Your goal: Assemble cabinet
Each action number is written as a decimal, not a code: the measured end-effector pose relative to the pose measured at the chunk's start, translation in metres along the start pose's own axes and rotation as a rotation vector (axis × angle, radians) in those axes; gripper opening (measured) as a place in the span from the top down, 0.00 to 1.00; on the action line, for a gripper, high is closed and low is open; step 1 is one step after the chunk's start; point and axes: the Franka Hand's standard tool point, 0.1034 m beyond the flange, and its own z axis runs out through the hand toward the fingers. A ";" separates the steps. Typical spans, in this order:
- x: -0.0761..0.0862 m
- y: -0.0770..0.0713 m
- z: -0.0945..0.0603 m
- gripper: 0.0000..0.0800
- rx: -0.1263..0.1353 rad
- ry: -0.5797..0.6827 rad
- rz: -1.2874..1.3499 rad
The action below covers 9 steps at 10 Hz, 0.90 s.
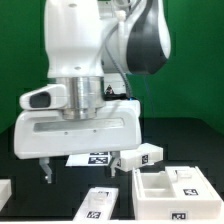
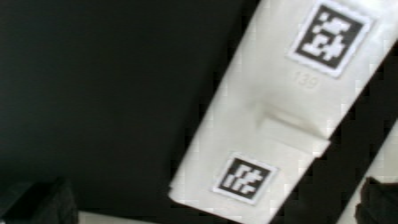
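The cabinet lies in loose white parts. An open box part [image 1: 168,190] stands at the exterior view's lower right, with a small tagged block [image 1: 141,156] behind it. A long flat panel [image 1: 98,205] with two tags lies in front. My gripper [image 1: 82,170] hangs above the table with its fingers wide apart and nothing between them. In the wrist view a long white panel [image 2: 276,110] with two tags runs slantwise below the gripper [image 2: 205,212]. The dark fingertips [image 2: 36,200] stand to either side of its near end, clear of it.
A flat white tagged sheet [image 1: 96,158] lies on the black table behind the gripper. Another white part [image 1: 5,190] shows at the exterior view's left edge. Green walls stand behind. The robot arm [image 1: 85,50] fills the upper middle.
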 end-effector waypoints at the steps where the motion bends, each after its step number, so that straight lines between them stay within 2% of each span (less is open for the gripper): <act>1: -0.003 0.001 0.001 0.00 -0.001 -0.006 -0.072; 3: -0.004 0.003 0.001 0.00 -0.009 -0.013 -0.166; 5: 0.000 -0.017 0.005 0.00 -0.009 -0.050 -0.443; 6: -0.002 -0.022 0.006 0.00 0.029 -0.100 -0.563; 7: -0.006 -0.007 0.000 0.00 0.057 -0.110 -0.637; 8: -0.009 0.001 -0.001 0.00 0.048 -0.117 -0.688; 9: -0.009 0.002 0.000 0.00 0.046 -0.125 -0.768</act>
